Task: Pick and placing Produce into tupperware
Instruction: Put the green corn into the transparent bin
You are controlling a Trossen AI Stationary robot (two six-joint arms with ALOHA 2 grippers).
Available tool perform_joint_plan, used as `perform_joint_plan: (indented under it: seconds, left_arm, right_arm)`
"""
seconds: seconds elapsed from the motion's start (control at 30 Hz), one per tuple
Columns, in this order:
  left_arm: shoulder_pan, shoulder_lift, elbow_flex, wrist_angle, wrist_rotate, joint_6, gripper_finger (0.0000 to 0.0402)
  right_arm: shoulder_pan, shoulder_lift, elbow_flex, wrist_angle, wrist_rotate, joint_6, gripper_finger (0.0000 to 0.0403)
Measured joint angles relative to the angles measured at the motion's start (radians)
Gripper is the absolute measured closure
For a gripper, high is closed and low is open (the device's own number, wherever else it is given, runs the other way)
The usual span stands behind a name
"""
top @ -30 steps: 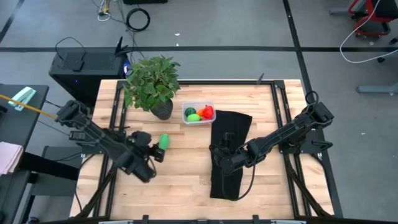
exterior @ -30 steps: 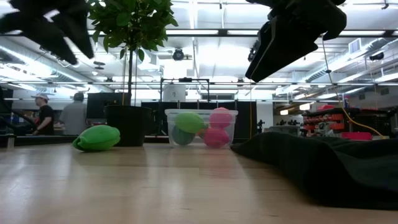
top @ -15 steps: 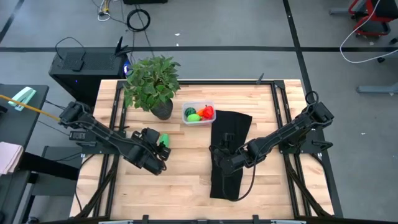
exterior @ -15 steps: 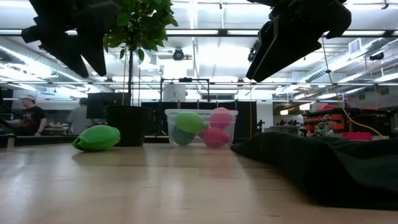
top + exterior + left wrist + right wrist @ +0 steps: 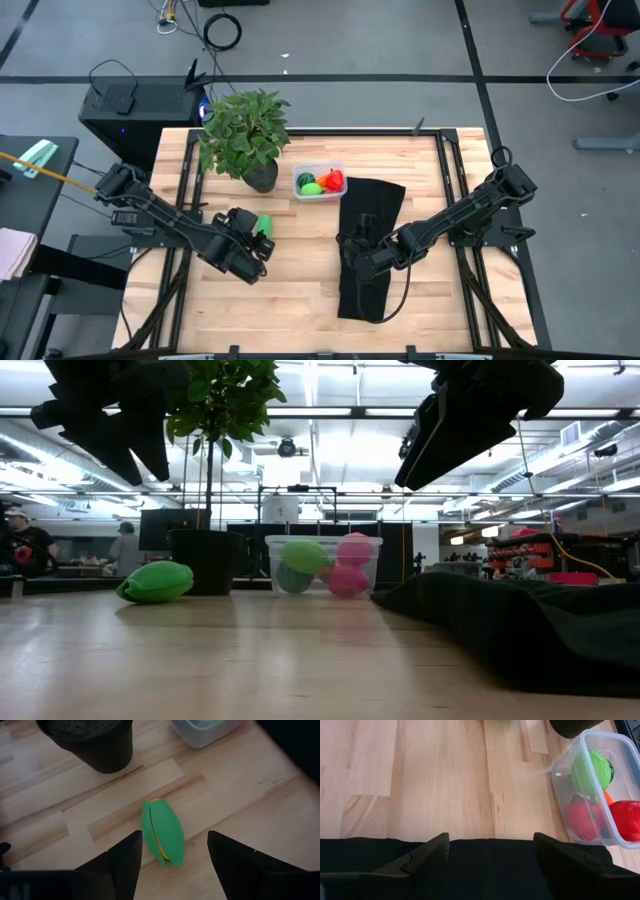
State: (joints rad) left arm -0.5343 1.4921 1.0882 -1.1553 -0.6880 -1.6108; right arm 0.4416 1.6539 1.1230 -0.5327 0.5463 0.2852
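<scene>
A light green ribbed piece of produce (image 5: 162, 835) lies on its side on the wooden table (image 5: 300, 290), also seen in the high view (image 5: 264, 226) and the low view (image 5: 155, 581). My left gripper (image 5: 172, 862) hangs open above it, a finger on either side and clear of it. The clear tupperware (image 5: 319, 182) at the far middle holds green and red produce (image 5: 590, 770). My right gripper (image 5: 492, 865) waits open above a black cloth (image 5: 368, 245).
A leafy plant in a dark pot (image 5: 260, 177) stands just left of the tupperware and close behind the green piece. The black cloth (image 5: 520, 620) covers the table's right middle, from beside the tupperware to near the front edge. People show in the room beyond.
My left gripper has moved toward the table's right, over the light green piece, and has rolled about its own axis. The green piece and my right arm have kept still.
</scene>
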Motion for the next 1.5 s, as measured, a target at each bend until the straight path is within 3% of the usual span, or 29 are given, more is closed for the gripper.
perform_joint_plan:
  seconds: [0.57,0.83,1.03,1.27,1.5]
  left_arm:
    - [0.018,0.000,0.000,0.000,0.000,0.050,0.0180]
    - [0.081,0.000,0.000,-0.006,0.066,0.084,0.0130]
    - [0.089,0.009,-0.028,-0.003,0.045,0.018,0.0089]
    - [0.086,0.017,-0.184,0.190,0.047,-0.023,0.0064]
    - [0.088,0.017,-0.191,0.287,0.038,0.021,0.0060]
  right_arm:
    - [0.000,0.000,0.000,0.010,0.000,0.001,0.0108]
    - [0.000,0.000,0.000,0.011,0.000,0.010,0.0108]
    - [0.000,0.000,0.000,0.011,0.000,0.012,0.0108]
    - [0.000,0.000,0.000,0.010,-0.001,0.024,0.0108]
    - [0.000,0.000,0.000,0.019,-0.001,0.024,0.0108]
